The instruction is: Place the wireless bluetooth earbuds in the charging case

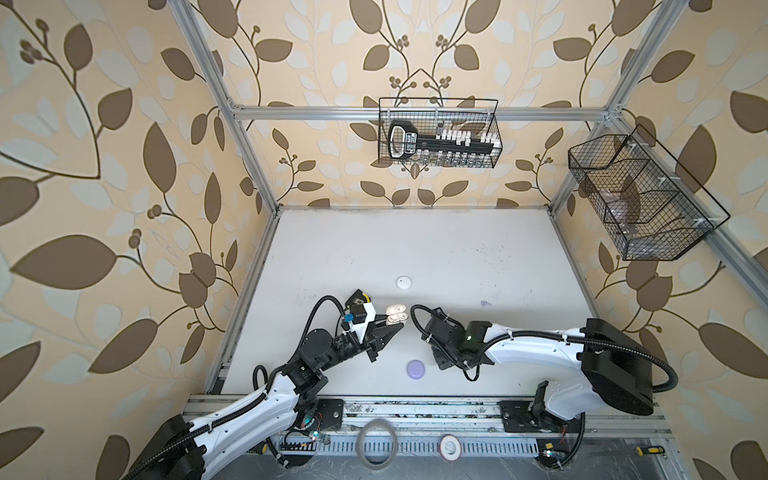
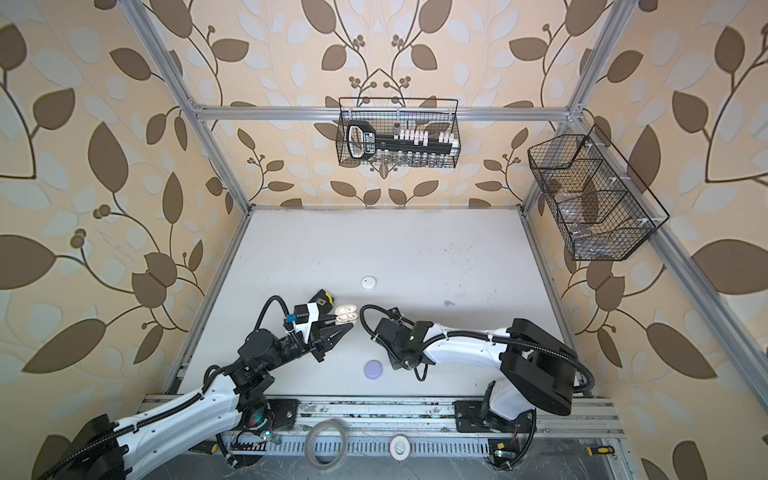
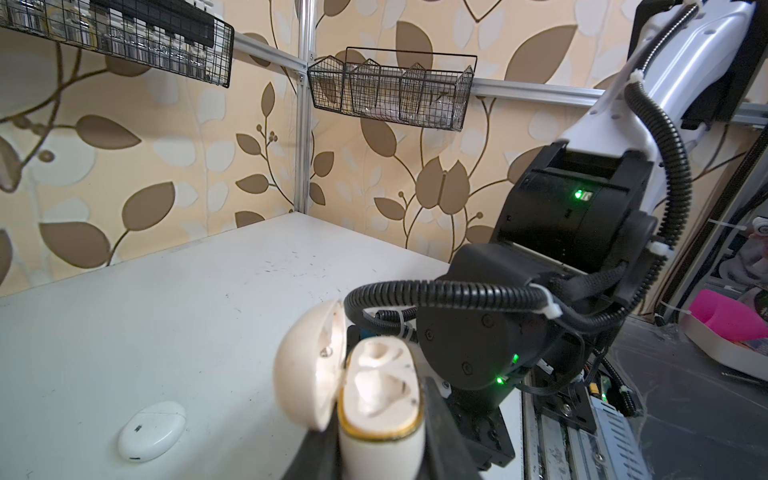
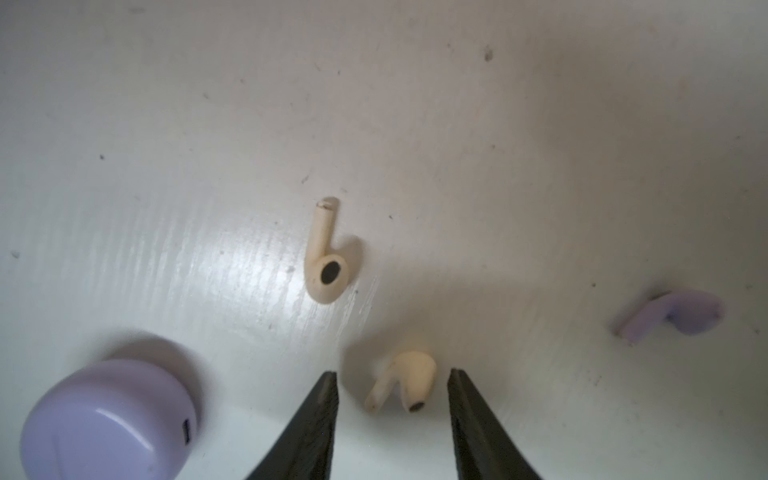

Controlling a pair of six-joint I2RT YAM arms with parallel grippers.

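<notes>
From where I stand, the white table (image 1: 415, 249) has almost everything lying loose on it, so the job looks barely begun. The left gripper (image 1: 392, 325) is clamped on the cream charging case (image 3: 380, 415), its lid flipped back, and both sockets look empty to me. A lavender case (image 4: 108, 419) sits closed just off one side of the right gripper (image 4: 392, 372), and a white case (image 1: 403, 283) lies closed near the left gripper. The right gripper's jaws stand partly apart, with a cream earbud (image 4: 405, 384) lying between them, not gripped. A second cream earbud (image 4: 326, 257) lies just ahead of those jaws, and a lavender earbud (image 4: 673, 313) off to the other side. I judge no earbud is seated yet, so picking, carrying and inserting all remain.
</notes>
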